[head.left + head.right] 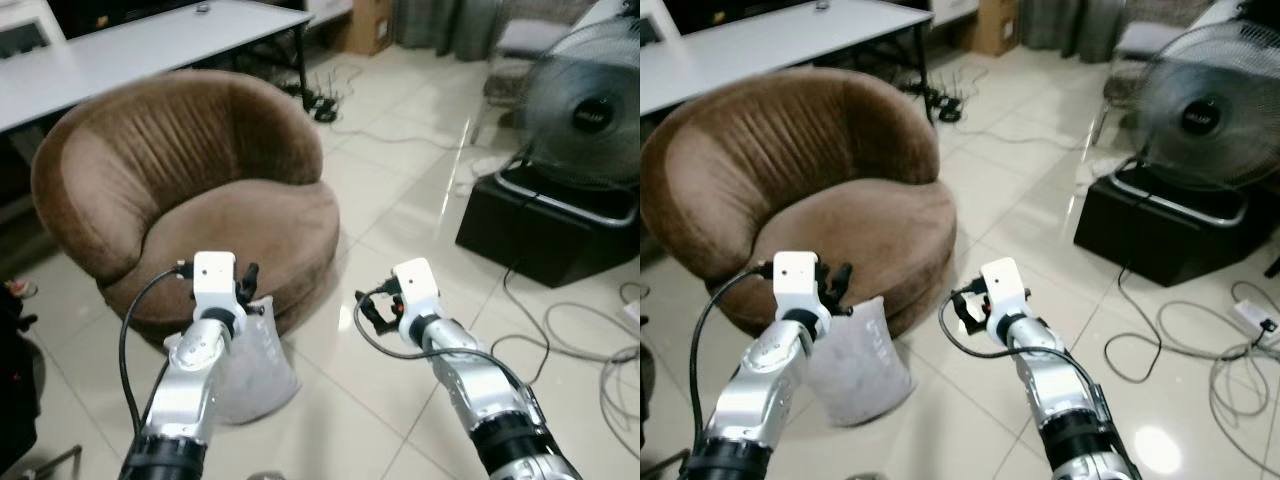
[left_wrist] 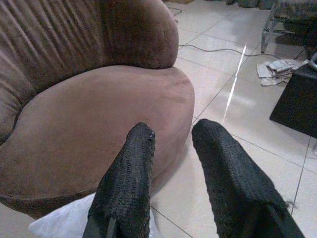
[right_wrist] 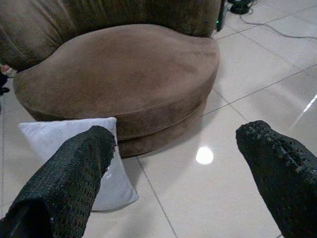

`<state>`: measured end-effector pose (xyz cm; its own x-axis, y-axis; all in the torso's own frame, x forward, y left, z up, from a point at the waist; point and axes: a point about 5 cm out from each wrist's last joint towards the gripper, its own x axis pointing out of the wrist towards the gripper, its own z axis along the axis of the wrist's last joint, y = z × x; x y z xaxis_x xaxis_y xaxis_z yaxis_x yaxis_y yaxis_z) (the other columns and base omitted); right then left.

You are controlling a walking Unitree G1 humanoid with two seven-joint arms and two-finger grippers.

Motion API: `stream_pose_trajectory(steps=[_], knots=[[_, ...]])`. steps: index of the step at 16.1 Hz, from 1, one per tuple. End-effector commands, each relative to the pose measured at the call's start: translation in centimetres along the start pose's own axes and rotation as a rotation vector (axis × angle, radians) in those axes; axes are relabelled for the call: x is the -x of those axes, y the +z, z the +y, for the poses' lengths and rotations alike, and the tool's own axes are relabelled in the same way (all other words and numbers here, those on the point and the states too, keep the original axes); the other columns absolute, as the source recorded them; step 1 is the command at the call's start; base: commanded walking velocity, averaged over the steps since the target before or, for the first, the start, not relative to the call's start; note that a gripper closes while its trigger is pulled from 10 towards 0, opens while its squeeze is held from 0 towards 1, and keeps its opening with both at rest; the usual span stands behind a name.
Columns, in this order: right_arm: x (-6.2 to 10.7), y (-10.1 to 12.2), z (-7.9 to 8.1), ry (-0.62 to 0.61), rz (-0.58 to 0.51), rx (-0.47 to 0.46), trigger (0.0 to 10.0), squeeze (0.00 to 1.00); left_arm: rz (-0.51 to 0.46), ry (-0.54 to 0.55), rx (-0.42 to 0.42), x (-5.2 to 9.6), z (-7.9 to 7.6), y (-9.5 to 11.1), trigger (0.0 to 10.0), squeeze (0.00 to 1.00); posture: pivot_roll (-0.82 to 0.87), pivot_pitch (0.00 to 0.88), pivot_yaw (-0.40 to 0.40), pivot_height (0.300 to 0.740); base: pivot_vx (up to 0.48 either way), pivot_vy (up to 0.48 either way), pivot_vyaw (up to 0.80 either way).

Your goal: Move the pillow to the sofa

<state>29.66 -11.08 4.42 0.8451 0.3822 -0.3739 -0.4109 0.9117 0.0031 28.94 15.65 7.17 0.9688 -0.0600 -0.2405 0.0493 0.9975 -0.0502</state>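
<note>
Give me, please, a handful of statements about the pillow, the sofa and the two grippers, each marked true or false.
1. The pillow lies on the sofa's seat. False: it stands on the tiled floor, leaning against the front of the brown sofa.
2. The right gripper is open. True: its two fingers stand wide apart, with nothing between them.
3. The left gripper is shut on the pillow. False: its fingers are apart and hold nothing; the pillow is below it.
4. A fan stands to the robot's right on a black box. True.
5. The sofa's seat has a pile of clothes on it. False: the seat is bare.
</note>
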Motion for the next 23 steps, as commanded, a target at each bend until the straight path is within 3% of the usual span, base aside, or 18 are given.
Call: stream_pose_trajectory(steps=[1,7,13,23], knots=[[-0.09,0.04,0.17,0.003,0.004,-0.004,10.0,0.00,-0.002,-0.010,0.007,-0.20,-0.06,0.36,10.0,0.00,-0.10,0.000,0.072,0.740,0.000,0.480,0.00],[0.06,-0.29,0.30,0.015,0.010,-0.010,10.0,0.00,0.010,-0.014,0.008,-0.12,-0.25,0.20,10.0,0.00,-0.10,0.000,0.073,0.740,0.000,0.480,0.00],[0.15,-0.26,0.39,0.029,0.005,0.007,10.0,0.00,0.009,-0.012,0.002,-0.03,-0.32,0.18,10.0,0.00,-0.10,0.000,0.069,0.740,0.000,0.000,0.00],[0.25,-0.29,0.96,0.078,-0.001,0.006,10.0,0.00,0.031,-0.004,-0.032,0.01,-0.25,-0.09,10.0,0.00,-0.10,0.000,0.068,0.740,0.000,0.000,0.67]])
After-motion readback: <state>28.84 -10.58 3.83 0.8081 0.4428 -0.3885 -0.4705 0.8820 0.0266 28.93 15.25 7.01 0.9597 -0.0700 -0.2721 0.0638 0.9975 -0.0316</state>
